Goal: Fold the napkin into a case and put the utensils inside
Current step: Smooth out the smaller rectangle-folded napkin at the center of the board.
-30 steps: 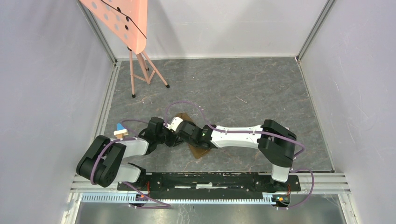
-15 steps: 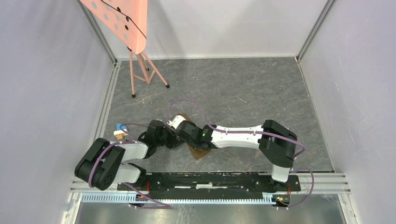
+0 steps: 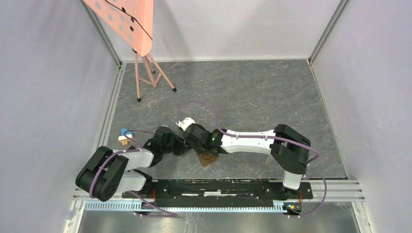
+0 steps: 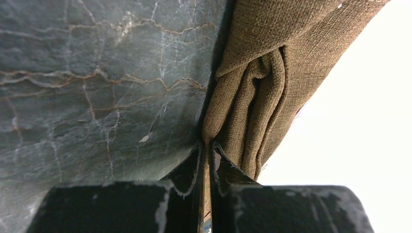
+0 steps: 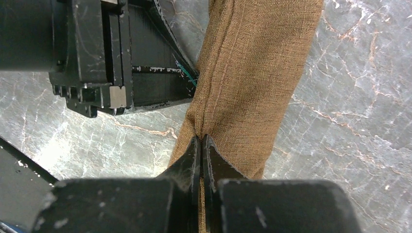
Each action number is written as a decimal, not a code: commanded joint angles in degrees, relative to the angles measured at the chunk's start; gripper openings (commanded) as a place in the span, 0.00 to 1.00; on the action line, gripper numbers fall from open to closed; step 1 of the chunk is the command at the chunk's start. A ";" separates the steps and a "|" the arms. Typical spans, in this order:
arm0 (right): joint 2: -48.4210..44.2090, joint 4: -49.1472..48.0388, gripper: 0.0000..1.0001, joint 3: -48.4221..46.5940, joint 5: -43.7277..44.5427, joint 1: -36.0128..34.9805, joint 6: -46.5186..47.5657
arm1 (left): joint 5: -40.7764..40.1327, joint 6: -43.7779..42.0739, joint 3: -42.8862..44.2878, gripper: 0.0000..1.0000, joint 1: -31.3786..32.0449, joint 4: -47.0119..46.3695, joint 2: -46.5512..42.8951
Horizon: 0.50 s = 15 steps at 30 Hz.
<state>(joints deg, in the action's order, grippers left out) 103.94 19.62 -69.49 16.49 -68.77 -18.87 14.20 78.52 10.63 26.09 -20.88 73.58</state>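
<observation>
We saw the tan-brown napkin [image 5: 252, 73] bunched in soft folds right in front of our left claw [image 4: 206, 154] and right claw [image 5: 200, 144], which both pinched it tight

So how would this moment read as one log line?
left jaws: shut on napkin | right jaws: shut on napkin | napkin: bunched in folds

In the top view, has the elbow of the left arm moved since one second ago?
Yes. Against the fixed black base rail, the left arm's elbow has shifted slightly left and toward the near side.
</observation>
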 commanded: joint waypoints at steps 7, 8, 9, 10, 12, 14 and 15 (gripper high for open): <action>-1.09 -11.21 0.00 7.88 -2.89 1.71 -6.85 | -5.44 1.55 -1.66 0.02 0.81 5.33 -0.05; -0.86 -11.73 0.00 8.77 -3.00 1.86 -6.84 | -5.49 1.46 -1.75 0.02 0.79 5.33 -0.03; -0.91 -12.67 0.00 9.82 -3.06 2.01 -6.84 | -5.41 1.17 -1.92 0.03 0.81 5.40 -0.09; -1.06 -13.67 0.00 10.87 -3.06 2.14 -6.91 | -5.28 0.85 -2.01 0.06 0.79 5.62 -0.22; -1.27 -14.95 0.00 12.58 -3.37 2.40 -7.05 | -5.64 -0.60 -1.90 0.09 0.81 8.08 -1.23; -1.35 -15.62 0.00 13.93 -3.75 2.93 -7.23 | -6.23 -2.90 -1.39 0.13 0.79 12.10 -3.47; -1.44 -16.00 0.00 14.30 -4.02 3.09 -7.20 | -6.38 -3.99 -0.96 0.15 0.72 15.10 -5.15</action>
<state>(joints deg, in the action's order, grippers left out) 103.20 5.61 -58.11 13.78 -66.41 -24.86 12.27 78.91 10.41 26.83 -19.00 71.75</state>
